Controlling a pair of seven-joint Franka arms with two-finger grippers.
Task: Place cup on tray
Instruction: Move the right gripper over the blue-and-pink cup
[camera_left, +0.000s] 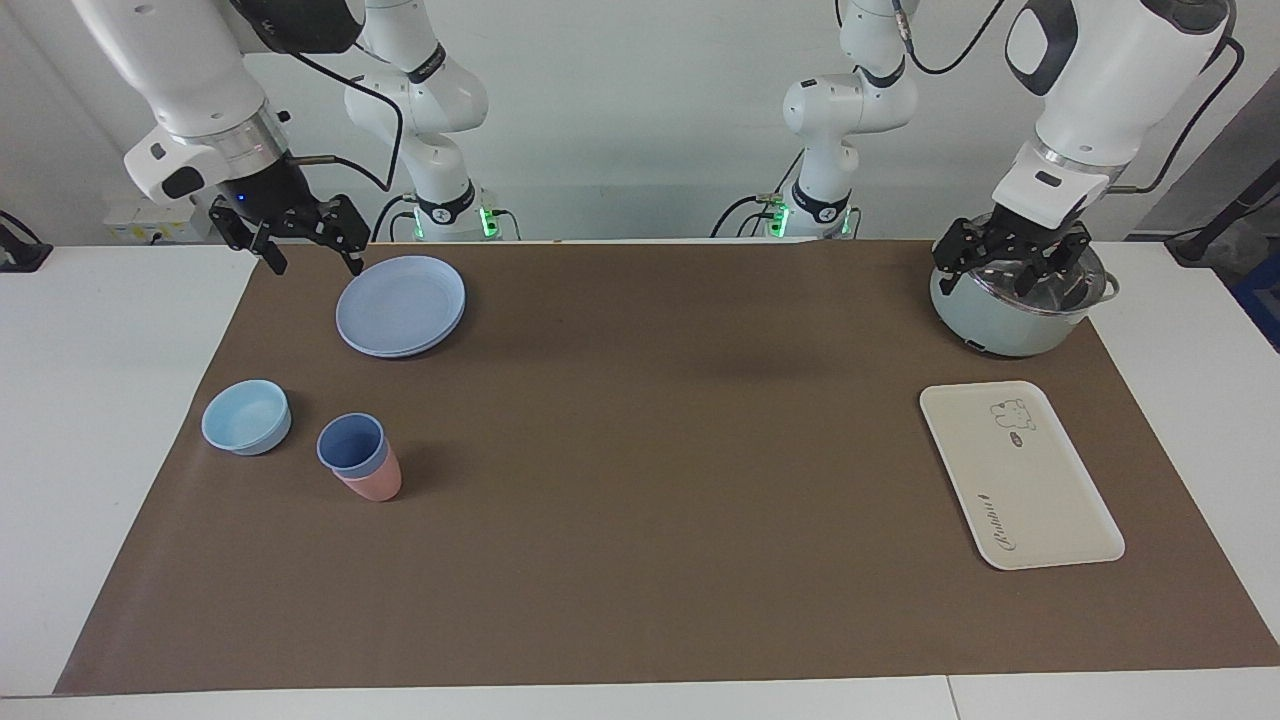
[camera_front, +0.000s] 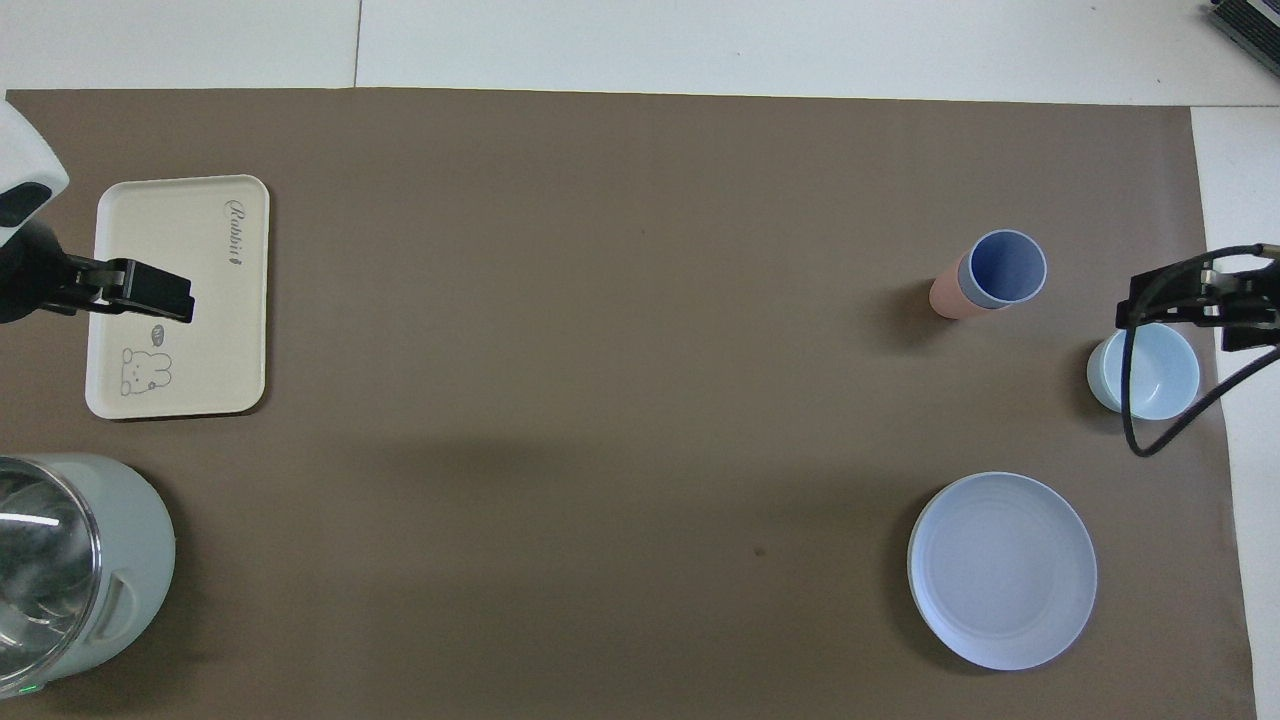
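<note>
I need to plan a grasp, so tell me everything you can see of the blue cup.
The blue cup is a matte, plastic-looking tumbler, tapered, without a handle. It stands upright, mouth open and empty, nested inside a pink cup that hides its lower part. The pair sits on the brown mat at the right arm's end, beside the light-blue bowl. Neither tool touches it.

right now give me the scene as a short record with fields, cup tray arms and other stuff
cup: blue cup nested in pink tumbler, beside the bowl
tray: tray bare, at left arm's end
right gripper: right gripper open, raised beside the plate
left gripper: left gripper open, raised by the tray
task: not started
</note>
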